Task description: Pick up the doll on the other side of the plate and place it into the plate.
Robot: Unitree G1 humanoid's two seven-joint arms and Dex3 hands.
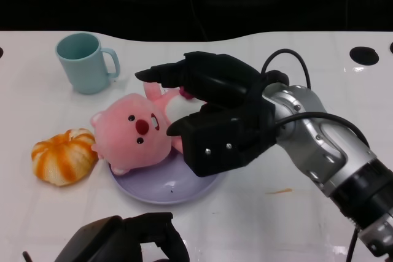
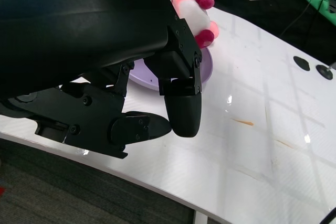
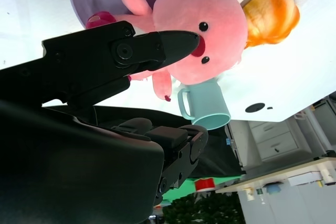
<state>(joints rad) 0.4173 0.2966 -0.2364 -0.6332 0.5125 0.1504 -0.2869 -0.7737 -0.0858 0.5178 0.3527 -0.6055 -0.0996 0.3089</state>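
Furthest left on the white table [image 1: 295, 213] lies an orange-and-white striped plush [image 1: 63, 156], shaped rather like a small pumpkin. Behind it, toward the far edge, a pale teal mug [image 1: 83, 62] stands upright with its handle turned to the right. Next comes the pink doll [image 1: 138, 130]: it lies on the lavender plate [image 1: 166, 189], its big head hanging over the plate's left rim and nearly meeting the orange plush, its body stretching back under the robot's arm. Down at the near edge, the left hand [image 1: 126, 240] rests low, fingers curled in with nothing in them. Over the doll's body hovers the right hand [image 1: 209, 105], fingers spread apart above and below the toy, not clamped on it as far as the wrist view shows.
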